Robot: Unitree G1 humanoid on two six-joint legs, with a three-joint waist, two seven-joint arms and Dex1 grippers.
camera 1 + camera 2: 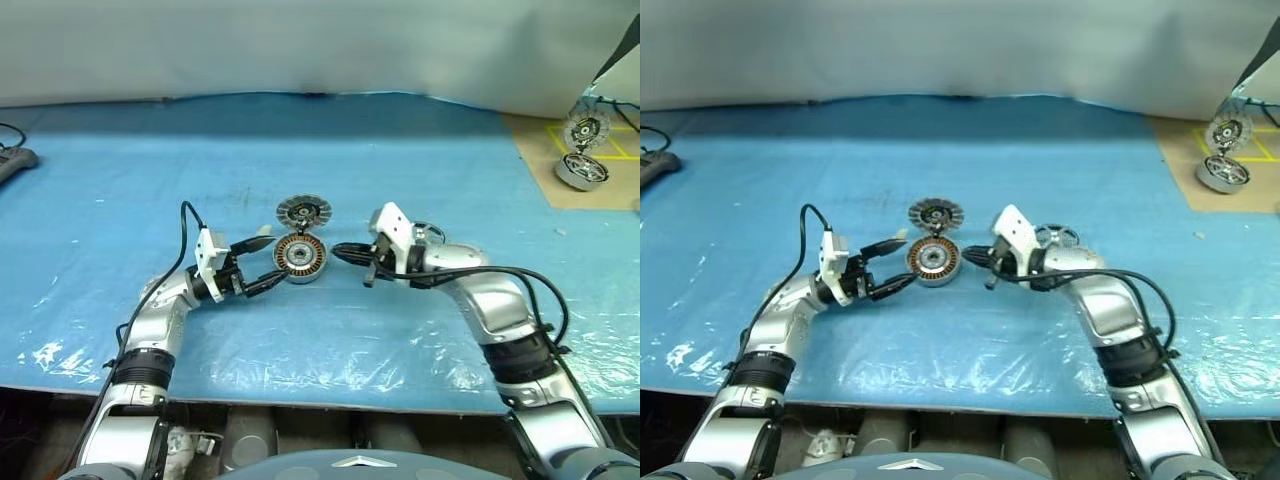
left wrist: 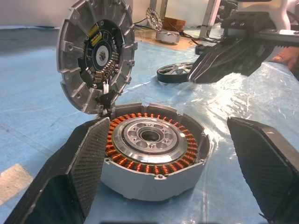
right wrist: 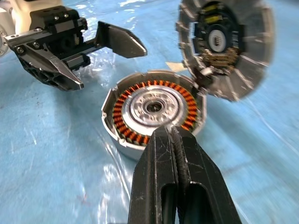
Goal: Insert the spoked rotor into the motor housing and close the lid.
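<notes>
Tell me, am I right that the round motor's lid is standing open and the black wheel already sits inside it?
Not quite. The lid is open, but the wheel lies on the sheet beyond the motor, not inside; the left wrist view shows the bare hub.

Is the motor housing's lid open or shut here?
Open. The lid stands up on its hinge behind the motor housing, leaving the copper coils and silver hub uncovered.

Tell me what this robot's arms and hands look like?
Both arms are shiny silver shells with black ribbed bands at the joints. Each ends in a white block carrying a hand, left hand and right hand, with two flat black fingers textured like woven carbon. A loose black cable loops along each arm.
</notes>
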